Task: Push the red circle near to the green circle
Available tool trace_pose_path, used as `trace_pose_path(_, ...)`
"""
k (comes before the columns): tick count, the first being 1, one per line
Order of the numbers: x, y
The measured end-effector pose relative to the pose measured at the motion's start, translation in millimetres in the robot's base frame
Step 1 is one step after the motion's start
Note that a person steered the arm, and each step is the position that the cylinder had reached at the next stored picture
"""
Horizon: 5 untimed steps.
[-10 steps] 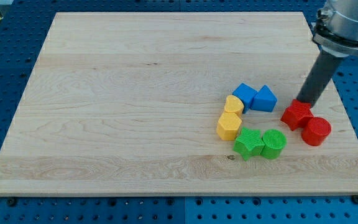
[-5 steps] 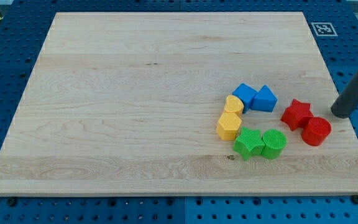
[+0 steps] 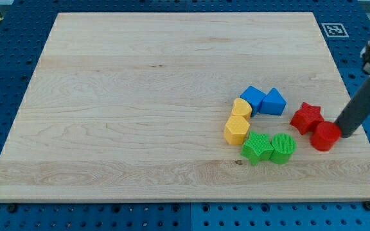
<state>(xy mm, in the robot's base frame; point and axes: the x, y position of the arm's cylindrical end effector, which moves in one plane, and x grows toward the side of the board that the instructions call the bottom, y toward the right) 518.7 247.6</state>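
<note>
No fingers here to be apart or together: the arm ends in a plain dark rod, and my tip [image 3: 346, 133] sits on the wooden board [image 3: 140, 96] at the view's right, touching or just short of the right side of the red circle [image 3: 326, 136]. Largest to smallest, the board comes first, bare across its left half, then the cluster of blocks near its lower right. The red circle lies at the right end of that cluster, just below and right of the red star [image 3: 306, 118], with the green circle [image 3: 283, 147] a short gap to its left and slightly lower, beside the green star [image 3: 257, 147]. The likely trouble, I'd judge, is an off-centre push: the round block could slip sideways off the rod, or nudge the red star into the blue blocks [image 3: 263, 100]. Being round, the red circle has no long axis or facing to speak of.
</note>
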Motion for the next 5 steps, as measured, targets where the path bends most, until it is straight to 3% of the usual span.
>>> trace_pose_path(5,17.7,-16.6)
